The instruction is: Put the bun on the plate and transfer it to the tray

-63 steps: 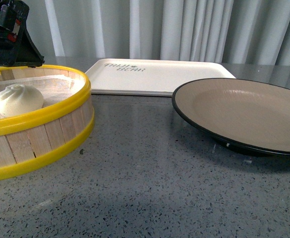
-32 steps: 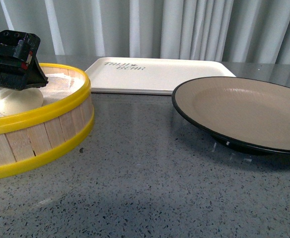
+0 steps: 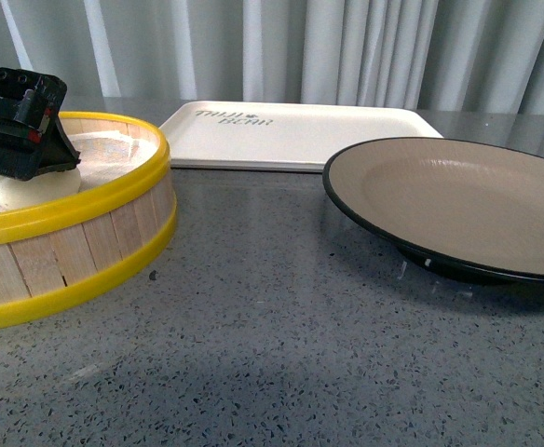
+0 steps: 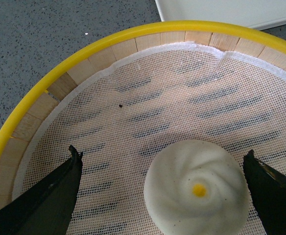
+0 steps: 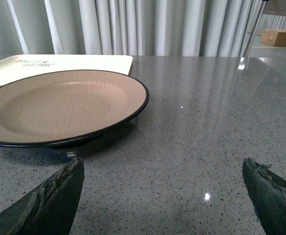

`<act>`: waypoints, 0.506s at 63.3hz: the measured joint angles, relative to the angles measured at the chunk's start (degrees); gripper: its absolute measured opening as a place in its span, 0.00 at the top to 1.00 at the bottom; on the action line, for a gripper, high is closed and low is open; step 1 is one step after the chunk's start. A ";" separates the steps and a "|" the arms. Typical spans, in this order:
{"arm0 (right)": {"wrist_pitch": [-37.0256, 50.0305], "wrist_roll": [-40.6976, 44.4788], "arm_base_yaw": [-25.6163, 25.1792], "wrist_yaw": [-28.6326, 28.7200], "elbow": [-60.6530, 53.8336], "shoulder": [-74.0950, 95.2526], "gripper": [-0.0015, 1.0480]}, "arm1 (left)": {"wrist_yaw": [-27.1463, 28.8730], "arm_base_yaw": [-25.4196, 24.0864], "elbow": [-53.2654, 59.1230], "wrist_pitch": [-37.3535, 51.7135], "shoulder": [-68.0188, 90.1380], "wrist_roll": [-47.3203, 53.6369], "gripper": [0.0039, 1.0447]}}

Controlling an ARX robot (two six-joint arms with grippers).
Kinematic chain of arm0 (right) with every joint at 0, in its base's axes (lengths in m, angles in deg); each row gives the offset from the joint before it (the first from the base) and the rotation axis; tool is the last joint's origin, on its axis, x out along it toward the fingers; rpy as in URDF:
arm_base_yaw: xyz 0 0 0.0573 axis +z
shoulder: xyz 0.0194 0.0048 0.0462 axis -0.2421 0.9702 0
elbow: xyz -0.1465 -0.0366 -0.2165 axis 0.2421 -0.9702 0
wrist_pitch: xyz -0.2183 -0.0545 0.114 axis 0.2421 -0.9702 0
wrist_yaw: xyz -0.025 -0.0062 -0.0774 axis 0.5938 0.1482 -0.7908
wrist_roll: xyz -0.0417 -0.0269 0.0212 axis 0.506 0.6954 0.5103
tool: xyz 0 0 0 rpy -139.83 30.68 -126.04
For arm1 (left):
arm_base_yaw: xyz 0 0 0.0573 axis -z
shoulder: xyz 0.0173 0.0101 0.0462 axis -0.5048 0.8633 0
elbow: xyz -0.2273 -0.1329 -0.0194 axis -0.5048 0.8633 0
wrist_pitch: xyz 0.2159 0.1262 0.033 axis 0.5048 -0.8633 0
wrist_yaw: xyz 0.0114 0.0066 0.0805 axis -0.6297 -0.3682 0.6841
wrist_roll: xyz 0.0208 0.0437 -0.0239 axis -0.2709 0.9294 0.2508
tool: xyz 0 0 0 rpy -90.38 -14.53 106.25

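Bench [image 3: 272,363]: the tray [image 3: 300,140] lies bare at the far edge and the plate [image 3: 458,200] is empty toward the right edge. The steamer basket [image 3: 86,247] sits at the left edge. Change over the last second: the left tool [image 3: 22,158] has come down from above the basket's far rim into the basket. Its jaws are spread, one on each side of the bun [image 4: 197,193], the right one against it, the left one clear. The bun rests on the mesh liner, not yet lifted. Right tool [image 5: 162,166]: spread, empty, low over the bench near the plate. Judgement: approach finished, closing comes next; soft dough, so squeeze lightly.
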State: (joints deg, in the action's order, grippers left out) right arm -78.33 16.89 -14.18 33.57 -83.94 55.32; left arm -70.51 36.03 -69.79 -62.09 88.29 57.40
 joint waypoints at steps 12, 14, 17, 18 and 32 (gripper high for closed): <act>0.00 0.00 0.00 0.00 0.00 0.00 0.08 | -0.57 -0.07 0.20 -0.35 -0.24 0.46 0.33; 0.00 0.00 0.00 0.00 0.00 0.00 0.08 | -0.66 -0.09 0.20 -0.35 -0.26 0.59 0.38; 0.00 0.00 0.00 0.00 0.00 0.00 0.08 | -0.68 -0.09 0.20 -0.39 -0.28 0.70 0.45; 0.00 0.00 0.00 0.00 0.00 0.00 0.08 | -0.68 -0.09 0.20 -0.42 -0.33 0.77 0.47; 0.00 0.00 0.00 0.00 0.00 0.00 0.08 | -0.87 -0.09 0.20 -0.90 -0.63 0.87 0.80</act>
State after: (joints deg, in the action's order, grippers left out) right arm -78.33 16.89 -14.18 33.57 -83.94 55.32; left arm -71.38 35.94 -69.59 -62.99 87.66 58.27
